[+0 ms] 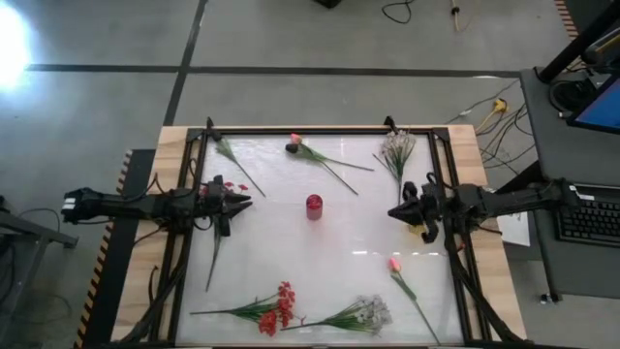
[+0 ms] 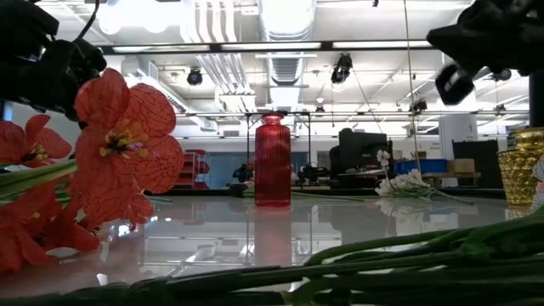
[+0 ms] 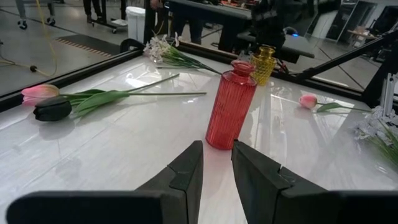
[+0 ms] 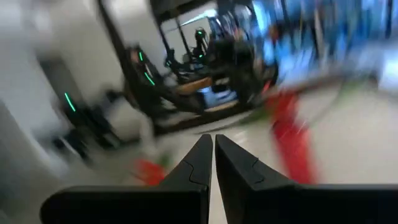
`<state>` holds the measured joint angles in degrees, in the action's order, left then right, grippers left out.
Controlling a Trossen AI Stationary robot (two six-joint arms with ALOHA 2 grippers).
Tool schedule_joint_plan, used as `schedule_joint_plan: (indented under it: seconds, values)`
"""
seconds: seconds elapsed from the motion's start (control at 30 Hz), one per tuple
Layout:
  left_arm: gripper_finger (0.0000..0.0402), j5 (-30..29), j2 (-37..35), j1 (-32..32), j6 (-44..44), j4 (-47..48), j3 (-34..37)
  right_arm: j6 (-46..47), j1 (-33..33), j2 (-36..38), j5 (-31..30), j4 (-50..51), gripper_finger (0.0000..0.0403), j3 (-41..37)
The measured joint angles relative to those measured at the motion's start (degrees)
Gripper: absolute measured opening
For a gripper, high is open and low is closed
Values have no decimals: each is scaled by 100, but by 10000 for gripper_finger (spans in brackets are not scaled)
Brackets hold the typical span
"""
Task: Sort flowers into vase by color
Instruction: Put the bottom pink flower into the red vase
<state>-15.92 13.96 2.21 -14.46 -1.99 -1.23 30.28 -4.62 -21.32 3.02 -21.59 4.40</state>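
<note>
Red blooms (image 2: 119, 144) press close to the low camera, loose on the table (image 1: 291, 252) like every other flower. Left end effector (image 1: 240, 202) hovers with fingers slightly apart and empty, facing the red vase (image 1: 314, 206) at centre. Pink rosebuds (image 1: 295, 141) and white sprays (image 1: 395, 147) lie scattered. Right end effector (image 1: 395, 211) hangs with fingers together. Sorting looks barely begun.

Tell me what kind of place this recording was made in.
Probably a robotics lab or workshop. The table stands on bare concrete with loose cables, a keyboard sits at a desk beside it, and the low view shows exposed ceiling ducts.
</note>
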Motion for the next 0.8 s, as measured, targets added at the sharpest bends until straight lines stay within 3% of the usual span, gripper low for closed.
schedule_joint_plan:
  seconds: [0.13,0.43,0.6,0.8]
  values:
    - [75,-1,8,-1,-1,-1,0,1842,4,-66,-155,-16,13,0]
    - [75,0,7,-1,0,-4,1,2476,44,-105,-559,177,13,91]
    - [75,-1,7,-1,-2,-6,1,2397,-352,-742,-700,2399,12,1499]
    - [75,0,7,-1,-2,-8,1,2425,-999,-2266,-1327,5466,12,3741]
